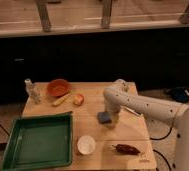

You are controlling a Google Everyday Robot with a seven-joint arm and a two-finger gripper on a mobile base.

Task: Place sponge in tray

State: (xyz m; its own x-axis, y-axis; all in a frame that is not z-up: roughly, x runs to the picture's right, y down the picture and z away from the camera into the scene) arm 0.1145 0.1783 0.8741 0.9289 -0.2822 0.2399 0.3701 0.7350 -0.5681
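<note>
1. The gripper (109, 112) is down low at the middle of the wooden table (90, 129), right over the sponge (104, 118).
2. Gripping or not? Cannot tell from this angle.
3. The sponge sits on the table, off to the right of the green tray (38, 142) and apart from it.
4. A white cup (86, 144) stands just in front, between tray and sponge.
5. The orange bowl (58, 87) and orange chunk (78, 99) sit further back.

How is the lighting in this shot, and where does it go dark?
Camera view: dim, warm light falls on the wooden table; the band behind it is almost black. The gripper is down at the sponge, with a small dark shadow beside them. The green tray is evenly lit, without strong glare.
</note>
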